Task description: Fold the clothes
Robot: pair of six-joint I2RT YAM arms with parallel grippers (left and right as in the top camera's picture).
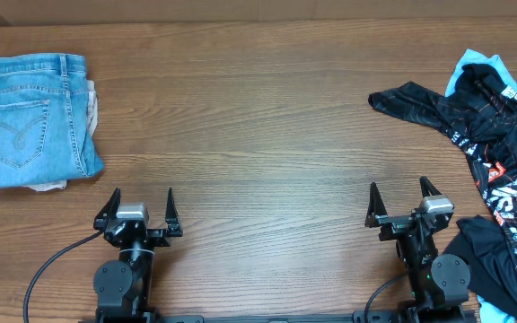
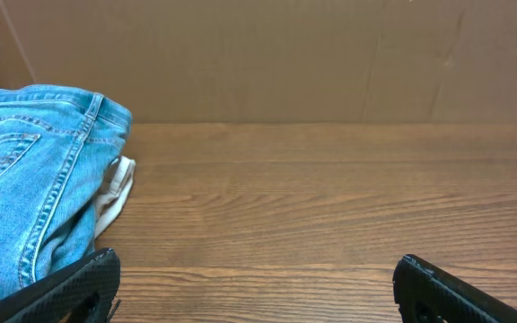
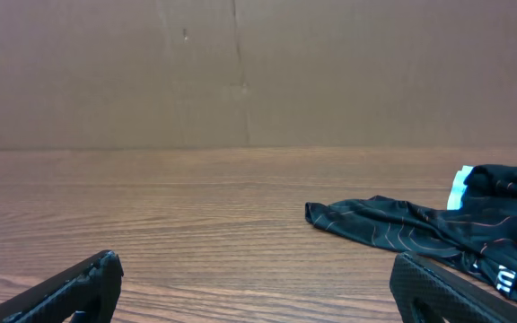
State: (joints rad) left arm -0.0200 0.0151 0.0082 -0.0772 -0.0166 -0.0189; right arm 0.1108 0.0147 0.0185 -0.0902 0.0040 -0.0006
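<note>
The black jersey [image 1: 487,135] with thin orange lines and white lettering lies crumpled at the table's right edge; one sleeve reaches left. It also shows in the right wrist view [image 3: 420,229], far right. My right gripper [image 1: 400,196] is open and empty near the front edge, left of the jersey; its fingers frame bare wood in the right wrist view [image 3: 258,278]. My left gripper [image 1: 141,201] is open and empty at the front left, also over bare wood in the left wrist view [image 2: 257,283].
Folded light-blue jeans [image 1: 34,117] lie on a pale garment at the far left, also in the left wrist view [image 2: 25,179]. A light-blue garment [image 1: 474,67] peeks from under the jersey. A plain black garment [image 1: 501,260] lies at the front right. A cardboard wall stands behind the table.
</note>
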